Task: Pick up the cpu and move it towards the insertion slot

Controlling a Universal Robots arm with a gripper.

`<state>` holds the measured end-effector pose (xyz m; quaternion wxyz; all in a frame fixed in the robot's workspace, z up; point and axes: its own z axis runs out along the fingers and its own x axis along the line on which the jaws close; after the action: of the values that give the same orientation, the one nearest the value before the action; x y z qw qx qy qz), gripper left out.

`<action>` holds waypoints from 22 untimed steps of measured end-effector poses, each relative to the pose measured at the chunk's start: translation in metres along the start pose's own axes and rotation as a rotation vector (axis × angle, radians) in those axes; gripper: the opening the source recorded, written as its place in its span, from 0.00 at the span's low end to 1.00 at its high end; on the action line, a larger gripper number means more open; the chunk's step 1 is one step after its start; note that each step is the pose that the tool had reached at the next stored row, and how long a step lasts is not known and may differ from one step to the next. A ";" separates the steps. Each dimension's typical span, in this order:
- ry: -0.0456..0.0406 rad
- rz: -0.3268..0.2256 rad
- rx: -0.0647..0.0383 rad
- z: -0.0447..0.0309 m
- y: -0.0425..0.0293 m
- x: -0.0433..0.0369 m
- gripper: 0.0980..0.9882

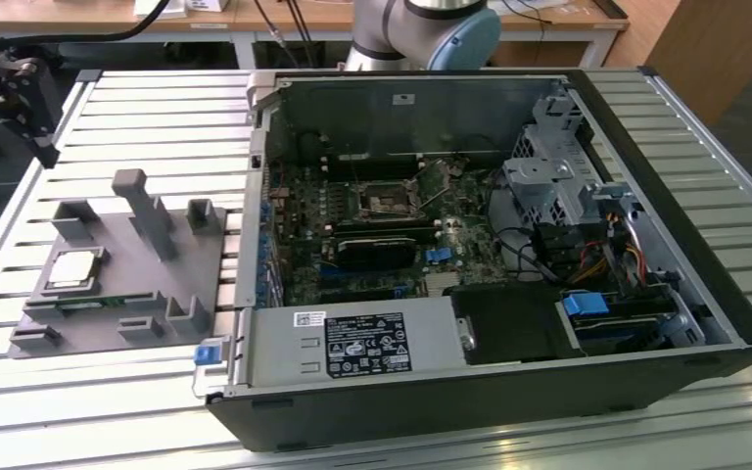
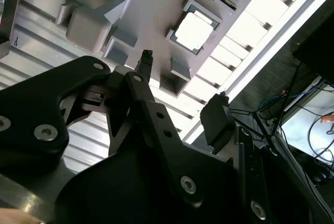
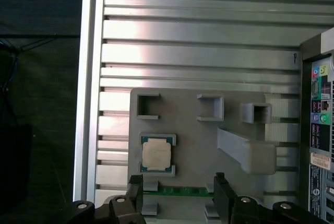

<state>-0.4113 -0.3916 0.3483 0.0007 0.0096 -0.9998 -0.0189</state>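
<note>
Within the grey tray (image 3: 198, 140), the cpu (image 3: 156, 155)

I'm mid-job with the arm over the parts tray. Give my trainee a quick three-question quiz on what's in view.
1. True or false: the cpu sits in the grey tray.
2. The tool is: A open and empty; B shut on the cpu; C shut and empty.
3. Fill in: in the exterior view, the insertion slot lies to the grey tray's ____.
Key: 1 true; 2 A; 3 right.
</note>
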 end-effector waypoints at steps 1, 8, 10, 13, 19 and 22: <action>0.0000 0.000 0.000 0.0004 0.0000 0.0001 0.62; 0.0000 0.000 0.000 0.0036 -0.0001 0.0010 0.62; -0.0001 0.000 0.000 0.0043 -0.0001 0.0015 0.62; -0.0001 0.000 0.000 0.0051 -0.0001 0.0022 0.62; 0.0002 0.000 0.000 0.0065 -0.0002 0.0035 0.62; 0.0000 0.000 0.000 0.0074 -0.0002 0.0039 0.62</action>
<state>-0.4152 -0.3916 0.3410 0.0007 0.0096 -0.9998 -0.0189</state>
